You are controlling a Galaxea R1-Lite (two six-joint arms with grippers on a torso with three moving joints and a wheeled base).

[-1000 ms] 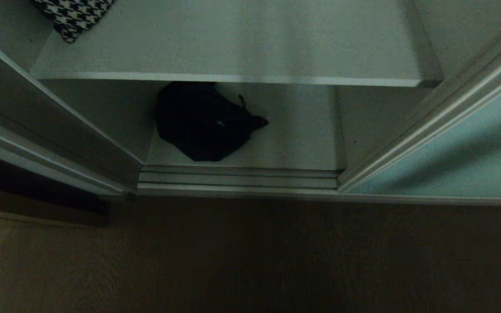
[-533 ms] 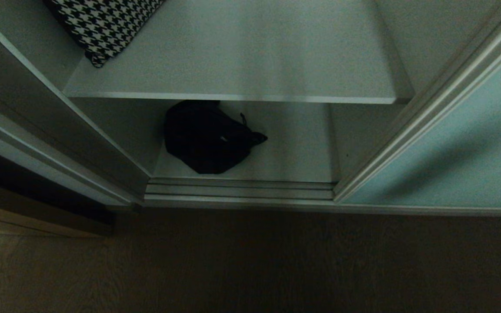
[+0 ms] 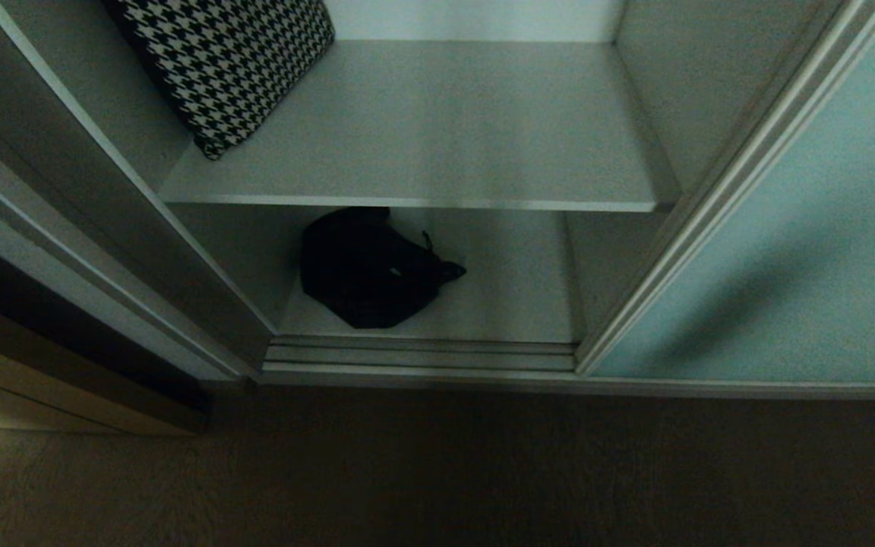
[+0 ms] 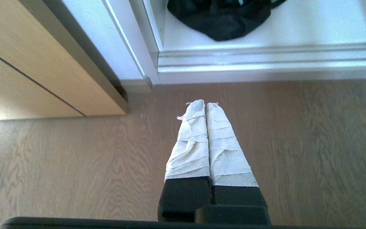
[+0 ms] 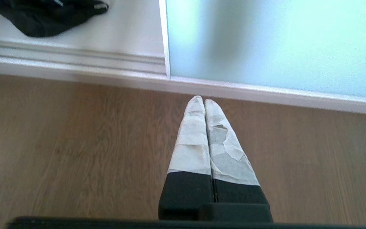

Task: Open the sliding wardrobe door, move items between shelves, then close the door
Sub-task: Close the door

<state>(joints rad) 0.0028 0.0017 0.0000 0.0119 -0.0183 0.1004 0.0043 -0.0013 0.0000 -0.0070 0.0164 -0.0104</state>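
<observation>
My left gripper (image 4: pixel 205 103): taped fingers pressed together, empty, hanging over wood floor (image 4: pixel 75 165) near the wardrobe's bottom track (image 4: pixel 265 58). My right gripper (image 5: pixel 204 100): same, tips together, nothing held, just short of the sliding wardrobe door (image 5: pixel 265 38). Door slid to the right, opening clear. Black bag (image 3: pixel 365 270) lies on lower shelf (image 3: pixel 513 296). Upper shelf (image 3: pixel 445 129) w/ houndstooth cushion (image 3: pixel 229 64) at its left.

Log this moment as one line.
door: open | black bag: bottom shelf | left gripper: shut, empty | right gripper: shut, empty
</observation>
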